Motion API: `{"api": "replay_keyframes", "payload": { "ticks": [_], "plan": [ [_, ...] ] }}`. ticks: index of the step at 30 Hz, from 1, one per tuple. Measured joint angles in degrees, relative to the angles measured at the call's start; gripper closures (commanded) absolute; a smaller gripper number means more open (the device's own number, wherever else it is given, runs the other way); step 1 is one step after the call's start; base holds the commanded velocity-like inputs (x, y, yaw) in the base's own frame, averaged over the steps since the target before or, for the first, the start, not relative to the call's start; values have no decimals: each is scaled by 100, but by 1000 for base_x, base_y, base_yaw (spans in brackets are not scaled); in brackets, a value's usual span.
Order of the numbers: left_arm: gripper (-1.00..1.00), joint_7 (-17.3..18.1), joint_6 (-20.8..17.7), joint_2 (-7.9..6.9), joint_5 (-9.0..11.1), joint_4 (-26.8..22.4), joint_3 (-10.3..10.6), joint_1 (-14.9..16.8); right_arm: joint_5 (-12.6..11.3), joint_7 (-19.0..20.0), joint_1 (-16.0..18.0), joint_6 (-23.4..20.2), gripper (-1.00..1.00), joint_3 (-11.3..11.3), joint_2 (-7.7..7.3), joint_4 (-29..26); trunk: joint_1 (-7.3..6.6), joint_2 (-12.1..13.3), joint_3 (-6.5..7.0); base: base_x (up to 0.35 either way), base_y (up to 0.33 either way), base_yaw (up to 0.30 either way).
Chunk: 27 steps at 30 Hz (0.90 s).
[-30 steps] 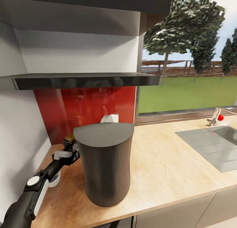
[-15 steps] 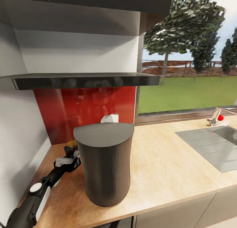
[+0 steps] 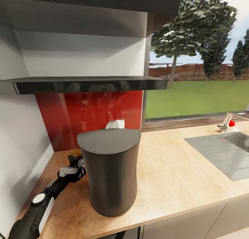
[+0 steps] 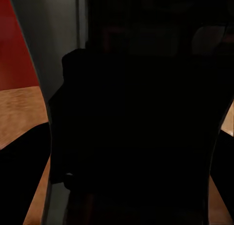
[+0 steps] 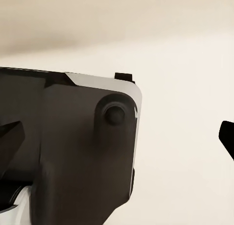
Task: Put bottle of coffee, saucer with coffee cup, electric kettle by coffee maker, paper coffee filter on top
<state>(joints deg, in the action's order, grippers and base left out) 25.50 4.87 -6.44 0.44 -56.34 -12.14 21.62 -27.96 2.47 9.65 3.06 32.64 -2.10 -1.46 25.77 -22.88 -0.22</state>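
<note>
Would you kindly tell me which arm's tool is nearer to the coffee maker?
Left. The left tool sits on the countertop right beside the coffee maker. The right tool's position relative to it cannot be judged.

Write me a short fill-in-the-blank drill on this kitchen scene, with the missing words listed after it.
1. The coffee maker stands on the ____.
2. The backsplash behind it is coloured ____.
3. The left tool sits beside the coffee maker on the side nearest the ____.
4. The steel sink lies below the ____.

Missing words: countertop; red; wall; window
</note>
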Motion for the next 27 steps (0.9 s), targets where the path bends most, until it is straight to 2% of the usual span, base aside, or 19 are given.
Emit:
{"api": "replay_keyframes", "payload": {
  "ticks": [4,5,12,27],
  "plan": [
    [100,-2,11,0,-11,193,-19,4,0,0,0,0,-100,0,0,0,0,0,0,0,0,0],
    [-100,-5,14,0,-14,232,-22,5,0,0,0,1,-100,0,0,0,0,0,0,0,0,0],
    [-100,-18,158,0,-6,259,-29,3,0,-3,0,4,-100,0,0,0,0,0,0,0,0,0],
    [-100,-18,194,-9,-3,259,-31,6,0,0,0,8,-100,0,8,-1,0,0,0,0,0,0]
  ]
}}
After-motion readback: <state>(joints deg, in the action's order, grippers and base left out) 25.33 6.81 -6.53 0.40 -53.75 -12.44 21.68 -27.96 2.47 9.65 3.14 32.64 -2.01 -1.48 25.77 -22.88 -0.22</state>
